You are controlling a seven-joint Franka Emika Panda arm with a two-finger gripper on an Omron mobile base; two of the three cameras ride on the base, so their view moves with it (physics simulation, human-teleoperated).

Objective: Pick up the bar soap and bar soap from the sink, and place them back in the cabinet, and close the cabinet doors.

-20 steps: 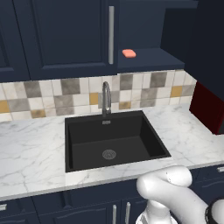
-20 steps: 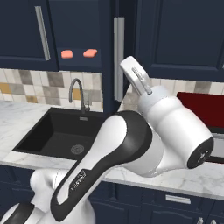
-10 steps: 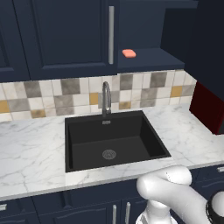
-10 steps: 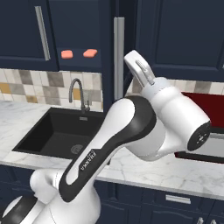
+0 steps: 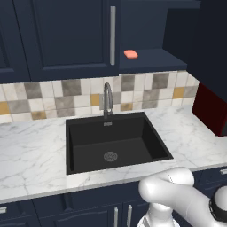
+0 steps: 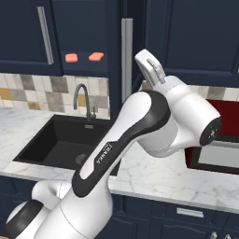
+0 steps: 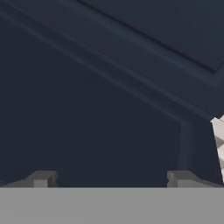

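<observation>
With 2 bar soaps (image 6: 71, 58) (image 6: 96, 56) shelved, the open door (image 6: 126, 58) stands edge-on, vertical, just left of the empty, wide-open claw (image 7: 111, 180).

kitchen | sink (image 5: 116, 142) | faucet (image 5: 107, 99) | tiled backsplash (image 5: 66, 95) | marble counter (image 5: 31, 150)

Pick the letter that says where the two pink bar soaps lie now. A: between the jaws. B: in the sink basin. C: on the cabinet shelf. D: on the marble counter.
C: both bar soaps lie side by side on the navy cabinet shelf above the faucet, and the black sink holds none.
</observation>
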